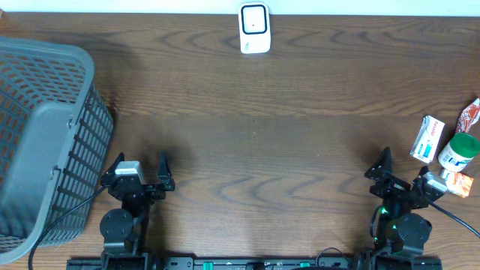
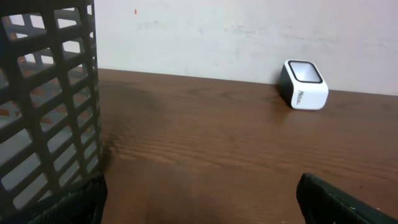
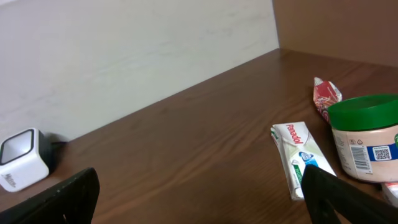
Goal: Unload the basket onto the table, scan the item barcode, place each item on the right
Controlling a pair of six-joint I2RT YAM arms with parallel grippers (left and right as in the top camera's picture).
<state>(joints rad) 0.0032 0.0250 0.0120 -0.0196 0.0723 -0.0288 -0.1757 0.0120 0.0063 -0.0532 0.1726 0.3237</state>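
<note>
Brown wood table [image 1: 300,127], white wall [image 2: 217,37] behind, bearing scanner [image 1: 254,28] at far middle, basket [image 1: 37,135] left, box [image 1: 427,139], jar [image 1: 458,152] and packet [image 1: 469,116] far right; left hand [image 1: 140,165], right hand [image 1: 405,172] spread, empty; advised: pinch box across narrow sides with right hand, barcode uncovered, toward scanner.

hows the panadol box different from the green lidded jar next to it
The Panadol box is a flat carton lying down; the green-lidded jar is round and stands upright. The box is white with red lettering; the jar is pale with a green lid. The jar's label shows a square code; no barcode shows on the box. Both sit unheld near the right edge of the table.
</note>
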